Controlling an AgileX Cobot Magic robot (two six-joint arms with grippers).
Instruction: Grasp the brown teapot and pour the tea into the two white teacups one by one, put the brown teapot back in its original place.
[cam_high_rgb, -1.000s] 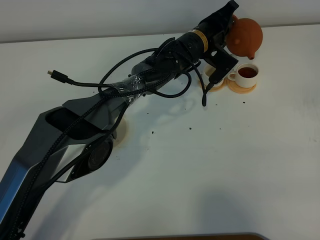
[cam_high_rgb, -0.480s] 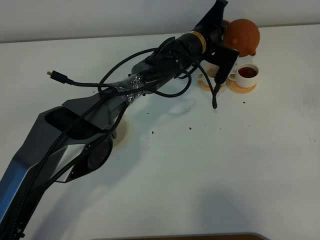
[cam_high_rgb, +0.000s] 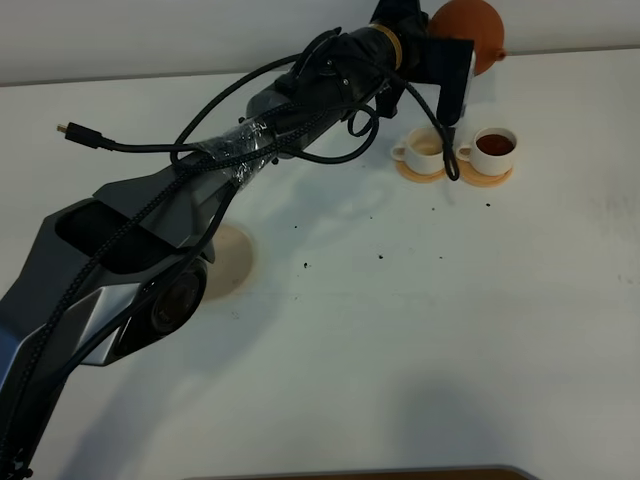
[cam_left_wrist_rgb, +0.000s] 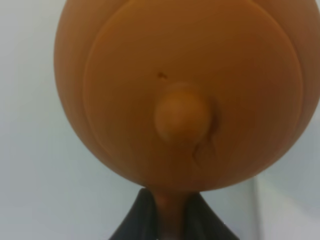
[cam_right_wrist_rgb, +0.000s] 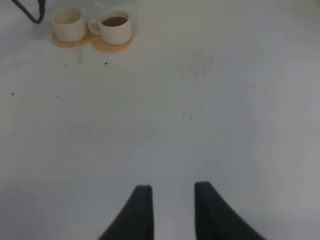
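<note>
Up high, left arm (cam_high_rgb: 250, 150) at full stretch w/ left gripper (cam_left_wrist_rgb: 169, 222) tight on brown teapot (cam_high_rgb: 472, 30) (right gripper (cam_right_wrist_rgb: 170, 210): jaws apart).

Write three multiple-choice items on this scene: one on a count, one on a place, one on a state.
1. How many of the two white teacups hold dark tea?
A. None. B. One. C. Both.

2. Where is the brown teapot?
A. Lying on its side by the cups. B. Standing between the cups. C. Held aloft by the left gripper.

3. How do the right gripper's jaws stand?
A. Open, holding nothing. B. Shut on a cup. C. Shut on the teapot.

Answers:
1 B: only the cup nearer the right edge of the high view shows dark liquid, and the other shows a cream inside.
2 C: the left wrist view shows the jaws closed on the pot's handle.
3 A: the right wrist view shows a clear gap between them.
</note>
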